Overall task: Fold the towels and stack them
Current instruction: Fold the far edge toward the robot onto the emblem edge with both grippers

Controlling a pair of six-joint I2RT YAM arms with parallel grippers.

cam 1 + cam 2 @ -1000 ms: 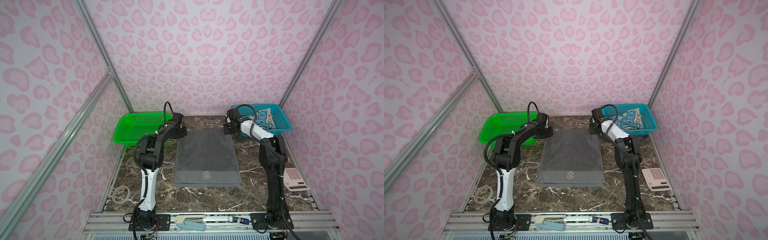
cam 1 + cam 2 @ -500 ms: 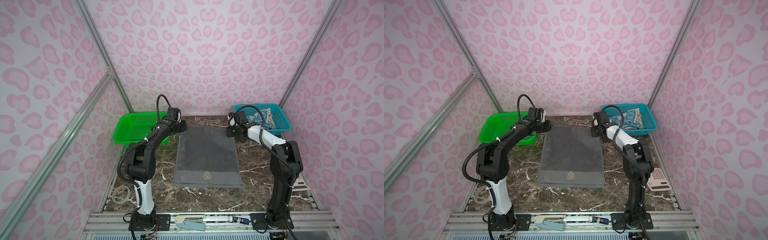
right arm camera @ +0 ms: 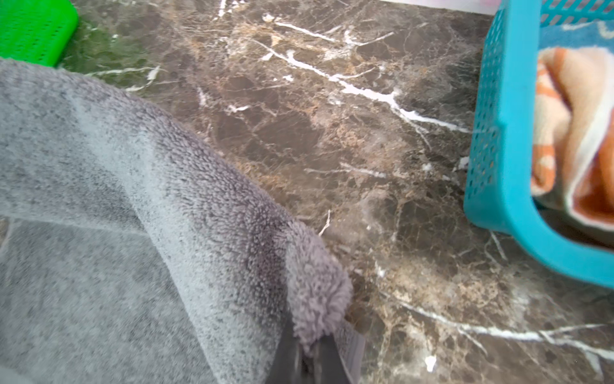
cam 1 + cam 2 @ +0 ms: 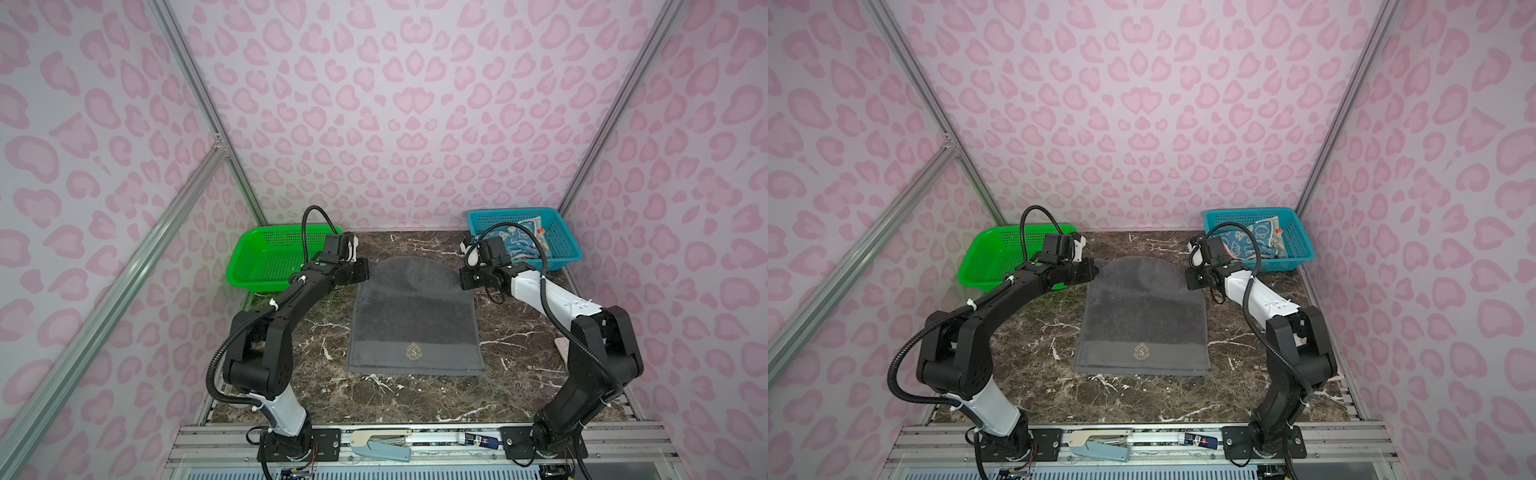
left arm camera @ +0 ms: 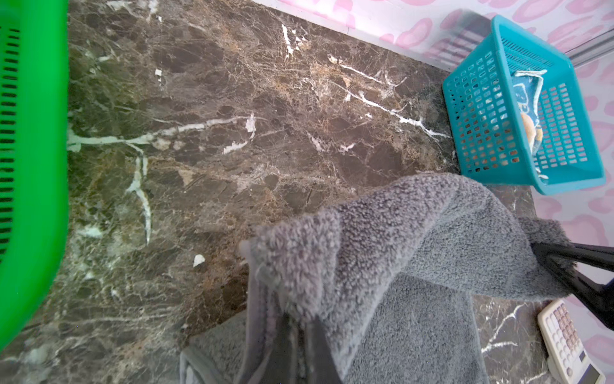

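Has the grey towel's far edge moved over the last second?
Yes. The far corners of the towel, held by the left pincer and right pincer, have risen and come slightly nearer the crest, away from the teal basket.

A single gold letter "S", set in a small ornate crest (image 4: 414, 351), stands on the smooth band near the front edge of the dark-grey towel (image 4: 411, 307) (the crest (image 4: 1141, 352) is legible in both top views). On the calculator (image 5: 564, 335) the key markings are too blurred to read. The print on the tube (image 4: 478, 438) lying on the front rail (image 4: 224, 444) is too small to read.
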